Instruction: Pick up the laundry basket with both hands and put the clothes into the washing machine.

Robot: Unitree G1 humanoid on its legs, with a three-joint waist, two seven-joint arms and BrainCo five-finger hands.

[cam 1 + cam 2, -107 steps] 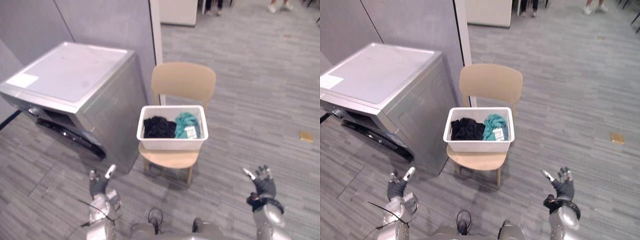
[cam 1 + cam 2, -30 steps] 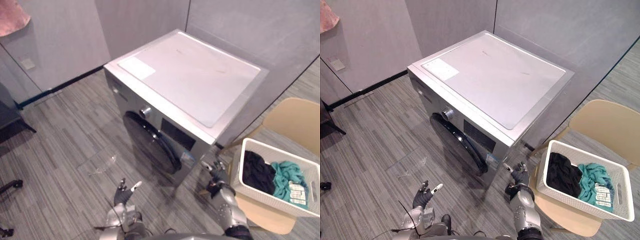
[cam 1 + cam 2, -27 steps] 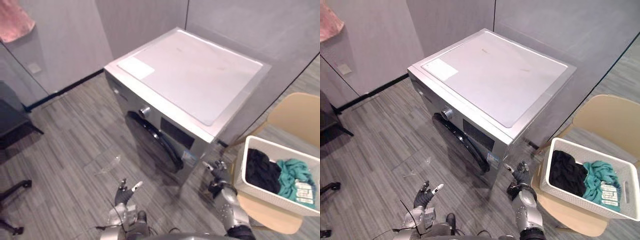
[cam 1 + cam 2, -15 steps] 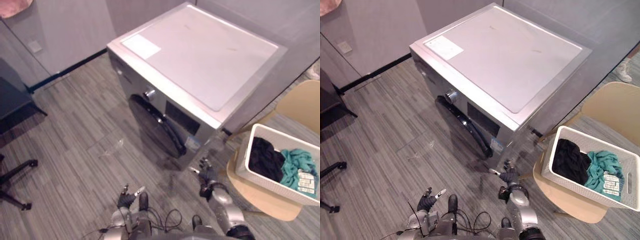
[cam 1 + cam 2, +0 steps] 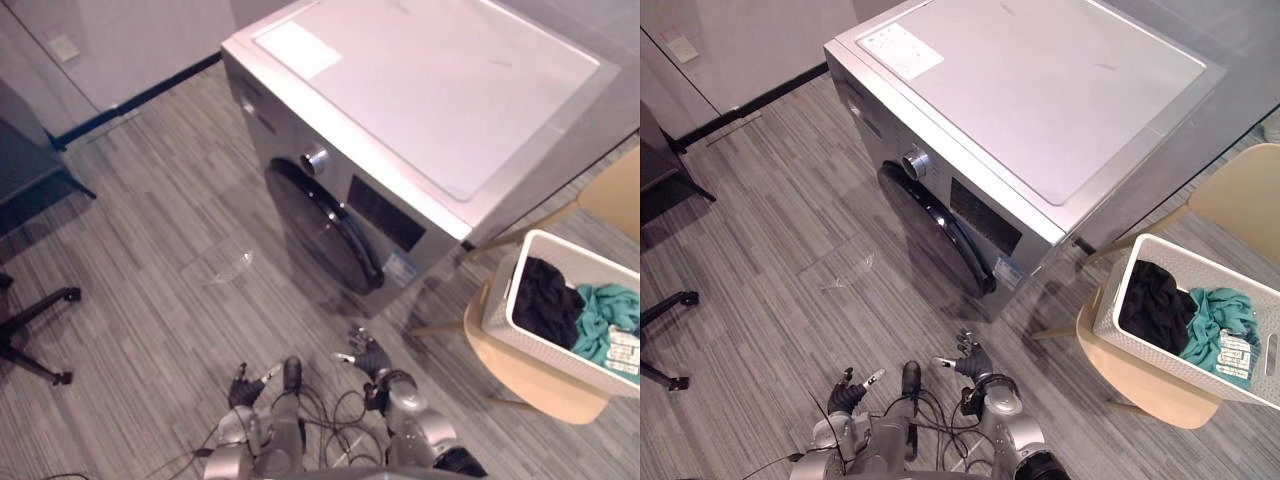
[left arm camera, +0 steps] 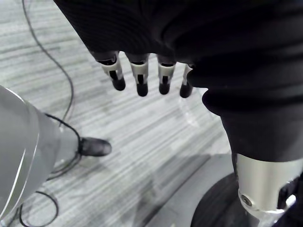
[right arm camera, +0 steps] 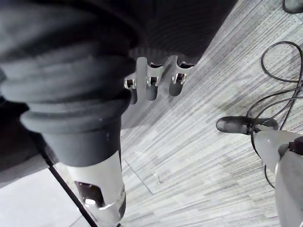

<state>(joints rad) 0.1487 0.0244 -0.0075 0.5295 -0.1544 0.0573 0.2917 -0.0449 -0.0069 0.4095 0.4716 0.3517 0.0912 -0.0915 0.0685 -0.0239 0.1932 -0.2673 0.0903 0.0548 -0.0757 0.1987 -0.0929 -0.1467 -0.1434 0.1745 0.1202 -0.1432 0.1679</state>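
**Both hands empty, basket on the chair beside the washing machine**

Two hands are what you have to work with, and neither one holds anything. Your left hand [image 5: 847, 395] hangs low over the grey plank floor [image 5: 150, 220], out in front of the washing machine [image 5: 430, 110] and well apart from it. Its own wrist view shows its fingers [image 6: 142, 80] straight, loosely spread and touching nothing. Your right hand [image 5: 973, 362] is nearer the machine, just short of the lower front corner below the dark round door [image 5: 325, 235]. Its fingers [image 7: 151, 87] are also spread wide, with bare floor past them.

The white laundry basket [image 5: 1112, 290] that you are after is not in your grasp. It sits on the seat of a tan wooden chair [image 5: 1140, 385], which stands just beside the machine's side panel, on the side away from the door. Inside the basket, a black garment [image 5: 1152, 290] lies at the end nearer the machine. A teal garment [image 5: 1210, 335] lies at the far end, touching the black one. From your head camera I cannot tell whether the door is latched or slightly ajar.

A black office-chair base [image 5: 30, 330] stands on the floor well out from the machine's front.
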